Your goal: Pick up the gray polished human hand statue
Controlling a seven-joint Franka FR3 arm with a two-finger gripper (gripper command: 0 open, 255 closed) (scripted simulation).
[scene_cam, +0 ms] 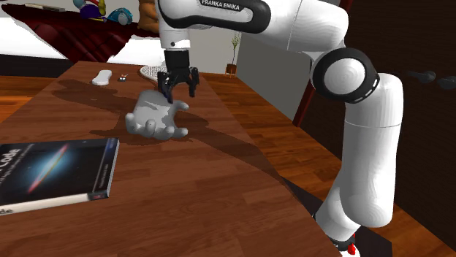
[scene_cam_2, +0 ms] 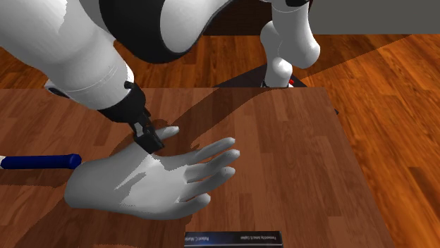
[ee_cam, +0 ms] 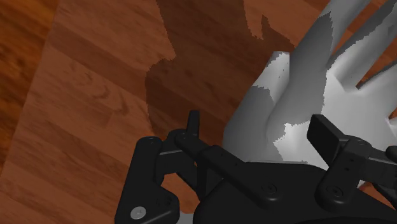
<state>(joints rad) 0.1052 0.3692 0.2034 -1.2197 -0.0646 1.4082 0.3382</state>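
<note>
The grey hand statue (scene_cam: 155,117) lies flat on the brown wooden table (scene_cam: 219,197), palm up, with its fingers spread (scene_cam_2: 211,158). My black gripper (scene_cam: 180,93) hangs just over the statue's thumb side, pointing down at it. The gripper (ee_cam: 261,127) is open, and its two fingers (ee_cam: 193,121) stand wide apart on either side of the statue's thumb base (ee_cam: 280,95). I see no finger pressing on the statue. In the second exterior view the gripper (scene_cam_2: 149,135) sits right by the thumb (scene_cam_2: 166,132).
A dark book (scene_cam: 55,171) lies near the table's front edge in the shoulder view. A small white object (scene_cam: 101,77) and a round mat (scene_cam: 153,71) sit at the far end. A blue-handled tool (scene_cam_2: 39,161) lies beside the statue's wrist. The table edge (scene_cam: 292,197) runs close to the arm.
</note>
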